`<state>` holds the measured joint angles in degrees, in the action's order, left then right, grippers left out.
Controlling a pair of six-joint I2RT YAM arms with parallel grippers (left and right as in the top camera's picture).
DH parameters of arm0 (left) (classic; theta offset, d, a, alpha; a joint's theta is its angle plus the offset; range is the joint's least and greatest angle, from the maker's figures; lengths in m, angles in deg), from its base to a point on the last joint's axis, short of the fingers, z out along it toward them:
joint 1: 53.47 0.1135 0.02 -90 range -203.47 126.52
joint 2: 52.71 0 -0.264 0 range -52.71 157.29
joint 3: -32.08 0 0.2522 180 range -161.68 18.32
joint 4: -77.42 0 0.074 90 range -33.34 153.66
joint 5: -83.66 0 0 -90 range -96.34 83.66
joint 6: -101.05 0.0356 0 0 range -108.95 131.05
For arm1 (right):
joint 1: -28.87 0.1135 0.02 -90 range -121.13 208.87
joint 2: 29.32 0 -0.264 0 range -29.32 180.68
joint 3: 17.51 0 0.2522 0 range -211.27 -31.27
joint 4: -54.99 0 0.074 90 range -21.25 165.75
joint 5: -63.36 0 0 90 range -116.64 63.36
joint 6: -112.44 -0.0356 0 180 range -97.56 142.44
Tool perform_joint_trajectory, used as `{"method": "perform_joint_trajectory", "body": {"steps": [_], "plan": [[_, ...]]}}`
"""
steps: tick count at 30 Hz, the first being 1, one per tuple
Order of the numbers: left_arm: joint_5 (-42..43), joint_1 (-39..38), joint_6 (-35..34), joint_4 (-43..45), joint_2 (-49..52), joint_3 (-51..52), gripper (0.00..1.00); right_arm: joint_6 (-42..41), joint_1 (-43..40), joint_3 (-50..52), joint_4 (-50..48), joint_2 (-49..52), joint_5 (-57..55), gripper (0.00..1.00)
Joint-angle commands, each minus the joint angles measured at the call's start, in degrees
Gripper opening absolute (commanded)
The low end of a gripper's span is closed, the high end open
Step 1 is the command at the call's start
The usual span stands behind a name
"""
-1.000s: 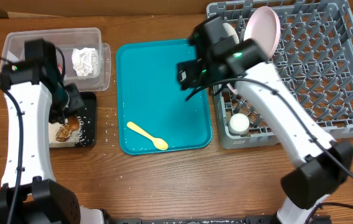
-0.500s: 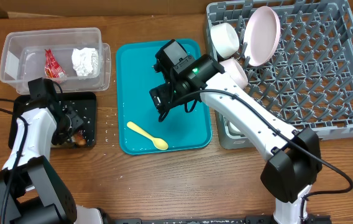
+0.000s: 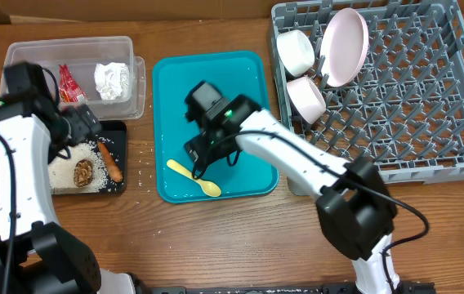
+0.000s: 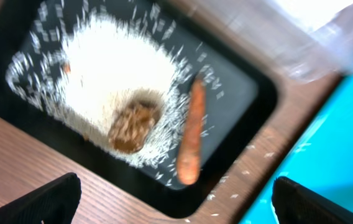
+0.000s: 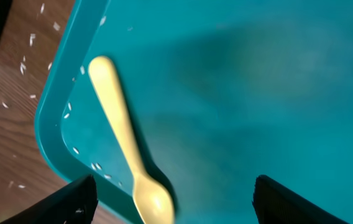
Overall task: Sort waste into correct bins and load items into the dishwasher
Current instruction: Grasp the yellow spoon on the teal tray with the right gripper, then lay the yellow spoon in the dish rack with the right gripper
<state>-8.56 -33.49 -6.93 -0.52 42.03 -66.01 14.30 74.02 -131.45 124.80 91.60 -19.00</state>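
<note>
My left gripper (image 3: 83, 131) hangs open and empty over the black tray (image 3: 120, 186), one of the bins. Rice (image 4: 120, 68), a brown lump (image 4: 133, 118) and an orange carrot piece (image 4: 190, 134) lie in that tray (image 4: 242, 93). The clear tub (image 3: 28, 61) holds a red wrapper (image 3: 68, 82) and a white napkin (image 3: 111, 82). My right gripper (image 3: 202, 151) is open just above the yellow spoon (image 5: 127, 143) on the teal tray (image 5: 257, 93); the spoon's bowl lies between the fingers, left of centre. The plate (image 3: 344, 46) and two bowls (image 3: 295, 51) (image 3: 305, 98) stand in the grey rack (image 3: 412, 98).
Loose rice grains (image 3: 142, 175) dot the table between the black tray and the teal tray (image 3: 240, 82). My right arm stretches from the front right across the rack's near-left corner. Cardboard boxes line the table's far edge.
My left gripper has opened, and the orange piece now lies in the black tray. My right arm swung from the rack across the teal tray down to the spoon.
</note>
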Motion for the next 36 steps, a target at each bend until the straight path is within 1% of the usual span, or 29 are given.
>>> {"method": "perform_joint_trajectory", "body": {"steps": [1,8,10,11,13,14,15,16,17,18,25,30,33,36], "plan": [[2.4,-0.1,2.6,-2.1,-0.5,-7.0,1.00,2.7,2.6,1.9,-2.2,2.7,-2.9,0.81],[2.2,-0.1,2.8,-2.0,-0.3,-8.0,1.00,4.0,5.2,2.1,-3.0,8.6,-5.6,0.71],[2.2,-0.1,2.8,-2.0,-0.3,-8.0,1.00,4.0,5.6,2.1,-3.7,9.8,-6.3,0.67],[2.2,-0.1,2.8,-2.0,-0.3,-8.0,1.00,3.9,5.7,2.1,-4.2,10.3,-6.3,0.64],[2.2,-0.1,2.8,-1.9,-0.3,-8.0,1.00,3.9,5.8,2.1,-4.5,10.9,-6.3,0.54],[2.2,-0.1,2.8,-1.9,-0.3,-8.0,1.00,3.9,5.8,2.1,-4.4,11.1,-6.3,0.47],[2.2,-0.1,2.8,-1.9,-0.3,-8.0,1.00,3.9,5.8,2.1,-4.5,11.0,-6.3,0.33],[2.2,-0.1,2.8,-1.9,-0.3,-7.9,1.00,3.7,5.8,2.1,-4.7,11.0,-6.3,0.21],[2.2,-0.1,2.8,-1.8,-0.3,-7.9,1.00,3.7,5.7,2.1,-4.9,11.0,-6.3,0.06],[2.2,-0.1,2.8,-1.8,-0.3,-7.9,1.00,3.7,5.5,1.9,-4.8,11.0,-6.3,0.04],[2.1,-0.1,2.8,-1.8,-0.3,-7.9,1.00,3.7,0.9,-3.9,0.1,8.4,-6.2,0.04],[2.1,-0.1,2.8,-1.8,-0.3,-7.9,1.00,3.7,-5.3,-12.4,5.1,3.1,-3.2,0.04],[2.1,-0.1,2.8,-1.7,-0.3,-7.9,1.00,3.7,-9.8,-19.2,9.3,-0.3,-0.4,0.04],[2.1,-0.1,2.8,-1.7,-0.3,-7.9,1.00,1.7,-14.7,-24.9,13.2,-3.4,0.5,0.04]]}}
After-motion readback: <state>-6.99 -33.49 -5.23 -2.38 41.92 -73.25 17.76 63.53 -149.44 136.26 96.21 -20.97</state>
